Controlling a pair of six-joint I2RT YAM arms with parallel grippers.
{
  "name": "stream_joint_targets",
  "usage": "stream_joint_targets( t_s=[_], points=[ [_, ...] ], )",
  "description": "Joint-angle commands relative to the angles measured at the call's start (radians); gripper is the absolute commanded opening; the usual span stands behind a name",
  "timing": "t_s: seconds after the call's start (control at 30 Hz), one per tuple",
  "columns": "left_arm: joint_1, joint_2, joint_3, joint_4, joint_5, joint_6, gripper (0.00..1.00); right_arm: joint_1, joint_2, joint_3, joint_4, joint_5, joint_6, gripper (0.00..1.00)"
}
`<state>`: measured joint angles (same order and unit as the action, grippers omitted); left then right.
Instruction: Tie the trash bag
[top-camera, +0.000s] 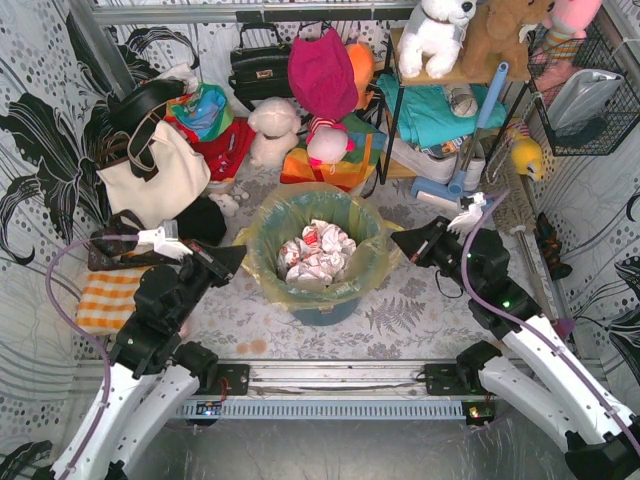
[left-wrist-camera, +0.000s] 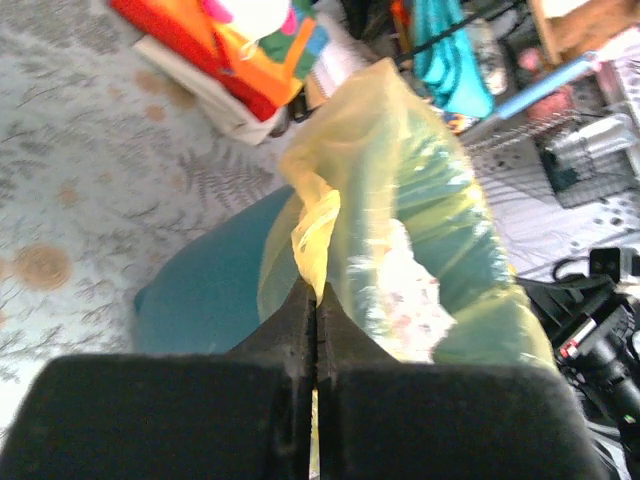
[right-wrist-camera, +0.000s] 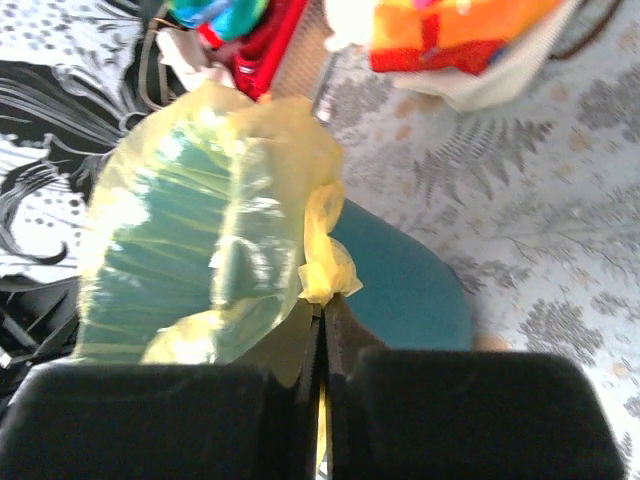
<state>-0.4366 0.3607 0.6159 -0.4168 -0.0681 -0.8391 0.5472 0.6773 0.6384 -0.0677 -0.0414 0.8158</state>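
The translucent yellow-green trash bag (top-camera: 368, 262) lines the round teal bin (top-camera: 322, 308) in the middle of the table, mouth open, with white-and-red crumpled paper (top-camera: 315, 251) inside. My left gripper (top-camera: 238, 254) is shut on the bag's left rim; the left wrist view shows a yellow fold of the bag (left-wrist-camera: 316, 232) pinched between the jaws (left-wrist-camera: 316, 296). My right gripper (top-camera: 398, 244) is shut on the bag's right rim; the right wrist view shows a bunched yellow tuft (right-wrist-camera: 326, 268) held at the fingertips (right-wrist-camera: 323, 306).
A cream tote bag with black straps (top-camera: 155, 170) lies at the back left. Stuffed toys (top-camera: 275, 130), a black handbag (top-camera: 259, 66) and a shelf (top-camera: 440, 110) crowd the back. An orange-striped cloth (top-camera: 108, 298) lies left. A wire basket (top-camera: 585, 90) hangs right.
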Motion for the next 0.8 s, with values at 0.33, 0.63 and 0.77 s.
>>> stream_joint_targets(
  t_s=[0.33, 0.63, 0.77],
  points=[
    [0.003, 0.121, 0.118, 0.323, 0.345, 0.059, 0.0, -0.006, 0.056, 0.111, 0.307, -0.267, -0.004, 0.0],
    [0.003, 0.178, 0.137, 0.397, 0.466, 0.058, 0.0, -0.003, 0.206, 0.19, 0.371, -0.529, 0.0, 0.0],
    [0.004, 0.2, 0.091, 0.469, 0.574, 0.013, 0.0, 0.008, 0.238, 0.189, 0.344, -0.614, 0.001, 0.0]
  ],
)
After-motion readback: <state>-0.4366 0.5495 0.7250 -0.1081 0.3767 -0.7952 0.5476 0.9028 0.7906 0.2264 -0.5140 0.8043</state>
